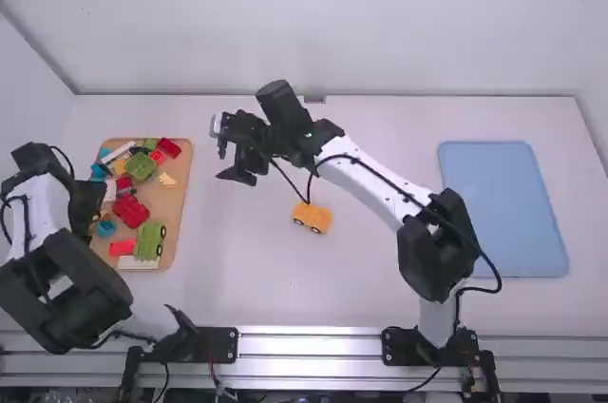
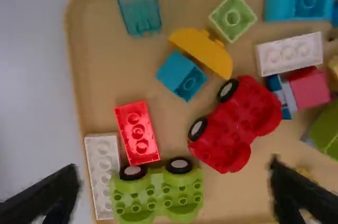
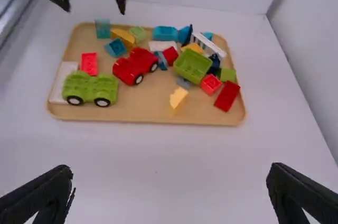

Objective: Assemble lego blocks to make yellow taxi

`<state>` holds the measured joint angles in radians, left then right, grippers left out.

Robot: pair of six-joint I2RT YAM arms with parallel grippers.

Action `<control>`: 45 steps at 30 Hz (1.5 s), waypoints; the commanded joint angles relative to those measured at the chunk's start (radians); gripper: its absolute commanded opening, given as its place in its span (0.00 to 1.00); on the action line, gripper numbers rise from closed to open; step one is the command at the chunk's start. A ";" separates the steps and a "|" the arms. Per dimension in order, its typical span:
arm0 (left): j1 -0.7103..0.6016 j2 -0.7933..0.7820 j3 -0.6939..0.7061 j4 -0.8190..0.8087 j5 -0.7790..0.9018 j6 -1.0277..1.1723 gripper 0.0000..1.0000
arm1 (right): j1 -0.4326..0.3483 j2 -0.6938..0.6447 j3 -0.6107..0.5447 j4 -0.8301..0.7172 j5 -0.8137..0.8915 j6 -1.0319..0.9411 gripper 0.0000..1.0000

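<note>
No readable text, no numbers, no signs

Plain pale walls [image 1: 323,23] behind and beside a white table [image 1: 228,270].

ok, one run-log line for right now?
left gripper: open, above tray edge | right gripper: open, over table | yellow car: on table, right of tray | assorted blocks: in tray

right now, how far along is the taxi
Early, it seems: the yellow base sits on the table, wheels on, but nothing looks built up on it. In hand: nothing; the left fingers and right fingers are open and empty. Likely left: adding parts such as the yellow arch and teal window, both lying in the tray.
</note>
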<state>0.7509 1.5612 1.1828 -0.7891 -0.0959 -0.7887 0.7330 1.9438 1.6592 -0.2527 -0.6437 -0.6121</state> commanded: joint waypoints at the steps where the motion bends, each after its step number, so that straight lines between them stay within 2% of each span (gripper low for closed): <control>1: -0.005 -0.016 0.003 0.019 0.089 0.126 0.79 | 0.001 0.013 0.030 0.006 -0.056 0.002 0.98; 5: -0.005 -0.016 0.023 0.010 0.175 0.163 0.87 | 0.001 0.013 0.030 0.006 -0.042 0.002 0.98; 8: -0.027 -0.017 0.064 -0.026 0.187 0.157 0.88 | 0.001 0.013 0.030 0.003 -0.037 0.002 0.98; 12: -0.131 -0.013 0.106 -0.005 0.175 0.219 0.94 | 0.001 0.013 0.030 0.004 -0.037 0.002 0.98; 16: -0.291 0.015 0.140 -0.004 -0.001 0.171 0.97 | 0.000 0.013 0.030 0.006 -0.037 0.013 0.98; 20: -0.377 0.048 0.146 0.023 -0.029 0.180 0.97 | 0.000 0.013 0.030 0.002 -0.035 0.013 0.98; 23: -0.420 0.104 0.154 0.054 -0.027 0.179 0.89 | -0.001 0.013 0.030 0.011 0.006 0.066 0.98; 28: -0.415 0.216 0.222 0.023 -0.024 0.165 0.87 | 0.001 0.013 0.030 0.002 0.052 0.089 0.98; 31: -0.404 0.353 0.360 -0.085 -0.025 0.165 0.87 | -0.008 0.013 0.030 0.000 0.053 0.092 0.98; 35: -0.422 0.481 0.476 -0.174 -0.026 0.164 0.84 | -0.008 0.013 0.030 0.006 0.046 0.092 0.98; 39: -0.426 0.546 0.490 -0.177 -0.024 0.141 0.74 | -0.015 0.013 0.030 0.007 0.043 0.092 0.98; 42: -0.418 0.584 0.468 -0.142 0.008 0.124 0.56 | -0.015 0.013 0.030 0.005 0.043 0.092 0.98; 45: -0.415 0.592 0.427 -0.095 0.043 0.127 0.49 | -0.014 0.013 0.030 0.006 0.043 0.092 0.98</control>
<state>0.3328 2.1414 1.6382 -0.8833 -0.0795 -0.6506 0.7200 1.9438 1.6596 -0.2470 -0.5957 -0.5259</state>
